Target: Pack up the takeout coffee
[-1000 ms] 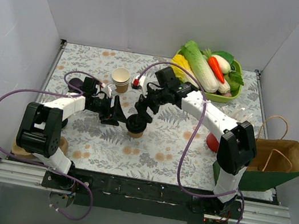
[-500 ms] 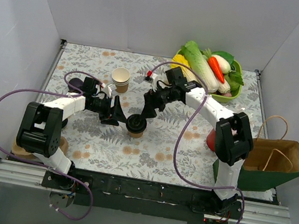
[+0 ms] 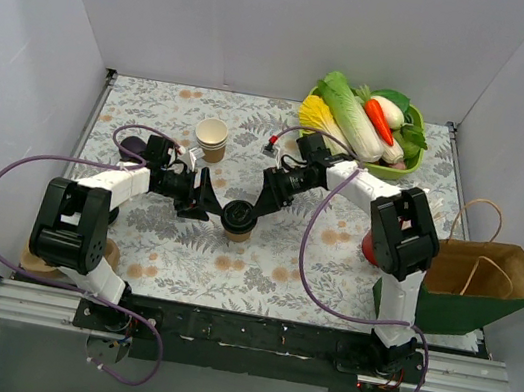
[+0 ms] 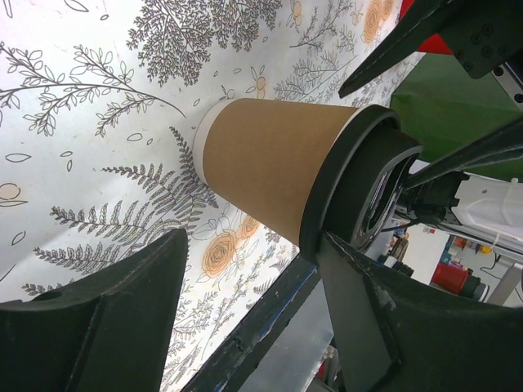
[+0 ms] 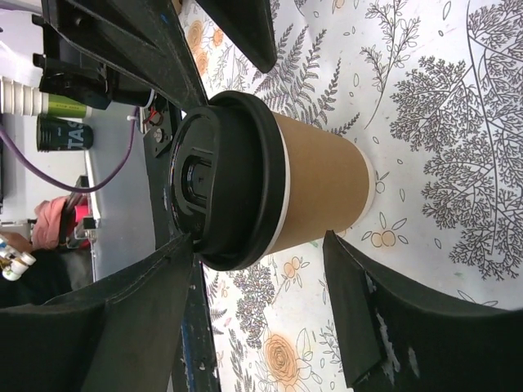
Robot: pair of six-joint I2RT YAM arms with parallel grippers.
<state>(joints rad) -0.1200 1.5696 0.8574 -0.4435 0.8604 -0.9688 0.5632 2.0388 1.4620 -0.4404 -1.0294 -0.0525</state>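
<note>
The takeout coffee [image 3: 239, 218], a tan paper cup with a black lid, stands upright on the flowered tablecloth near the table's middle. My left gripper [image 3: 213, 200] is low at its left side, open. In the left wrist view the cup [image 4: 270, 167] is just beyond that gripper [image 4: 253, 237]; one finger [image 4: 368, 302] is at the lid's rim and the other stays apart from the cup's base. My right gripper [image 3: 263, 199] is at the cup's back right, open. The right wrist view shows the cup [image 5: 319, 184] just ahead of its parted jaws [image 5: 258, 238].
A stack of lidless tan cups [image 3: 212, 139] stands behind the left gripper. A green bowl [image 3: 406, 168] of vegetables is at the back right. A paper bag [image 3: 477, 273], brown inside and green outside, lies open at the right edge, with a red cup [image 3: 372, 246] beside it.
My right gripper has come down to the cup's back right, and its jaws have narrowed. The left arm and the cup have not moved.
</note>
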